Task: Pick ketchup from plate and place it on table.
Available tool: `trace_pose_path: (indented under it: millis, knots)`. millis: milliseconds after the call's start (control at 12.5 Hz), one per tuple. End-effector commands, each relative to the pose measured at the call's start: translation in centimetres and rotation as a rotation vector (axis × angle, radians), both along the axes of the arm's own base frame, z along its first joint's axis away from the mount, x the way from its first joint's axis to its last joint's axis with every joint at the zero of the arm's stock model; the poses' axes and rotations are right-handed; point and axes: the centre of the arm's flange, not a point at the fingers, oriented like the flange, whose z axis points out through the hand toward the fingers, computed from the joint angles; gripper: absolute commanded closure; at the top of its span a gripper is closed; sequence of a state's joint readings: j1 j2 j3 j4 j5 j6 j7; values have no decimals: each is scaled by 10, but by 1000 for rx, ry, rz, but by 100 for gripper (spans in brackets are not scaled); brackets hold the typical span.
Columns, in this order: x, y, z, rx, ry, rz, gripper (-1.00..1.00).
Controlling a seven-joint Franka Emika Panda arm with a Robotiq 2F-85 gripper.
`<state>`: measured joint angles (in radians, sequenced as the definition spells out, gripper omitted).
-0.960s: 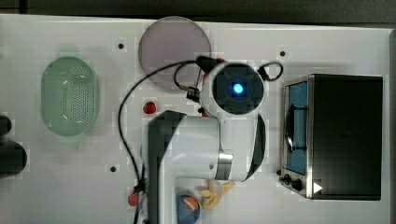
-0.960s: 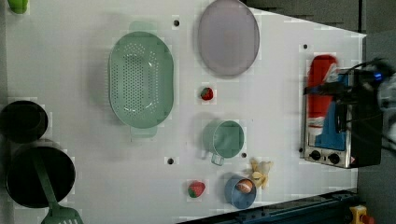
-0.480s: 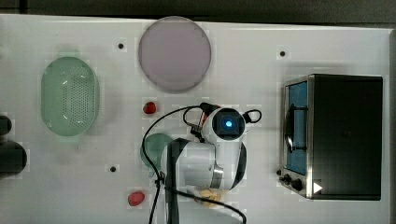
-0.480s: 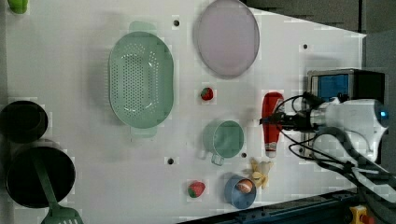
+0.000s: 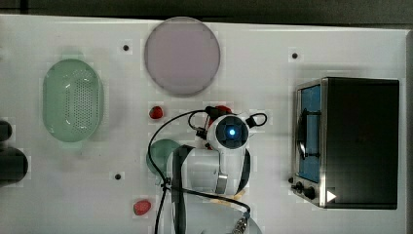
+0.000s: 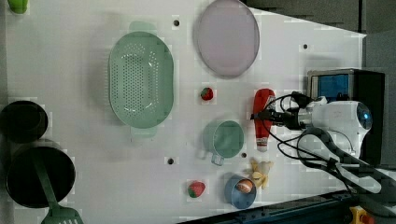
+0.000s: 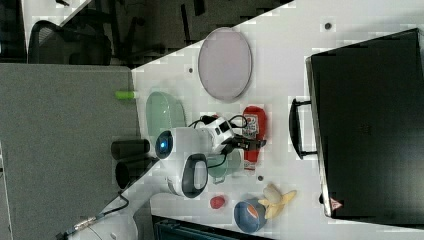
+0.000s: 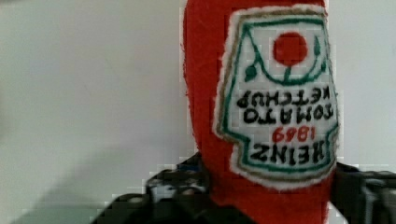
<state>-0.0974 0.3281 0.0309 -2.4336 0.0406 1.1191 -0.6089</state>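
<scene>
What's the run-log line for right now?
phase: place | end effector: opening on ketchup | ketchup: off plate, over table beside green cup | release: under way

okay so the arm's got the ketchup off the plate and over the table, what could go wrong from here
1. The ketchup sits in the gripper close beside the green cup; lowering it lengthwise, its tip may bump the cup.
2. The wrist view shows a soft fabric bottle gripped near the middle, so it might sag or slip out early.
3. The toaster oven stands close on the other side, and the loose cables trailing by the wrist could snag.
</scene>
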Motion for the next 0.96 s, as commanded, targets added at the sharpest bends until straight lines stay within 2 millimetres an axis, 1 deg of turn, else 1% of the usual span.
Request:
trace_pose_path:
  millis: [80,240,400,560,800,960]
  knots:
    - [30,1,52,-4,-139,12,-100]
    - [46,2,91,-6,-198,-32,-100]
    - [52,3,135,-1,-198,-132,-100]
    - [58,6,188,6,-180,-270,-100]
    - [57,10,265,5,-109,-487,-100]
    - [59,17,317,4,-96,-551,-100]
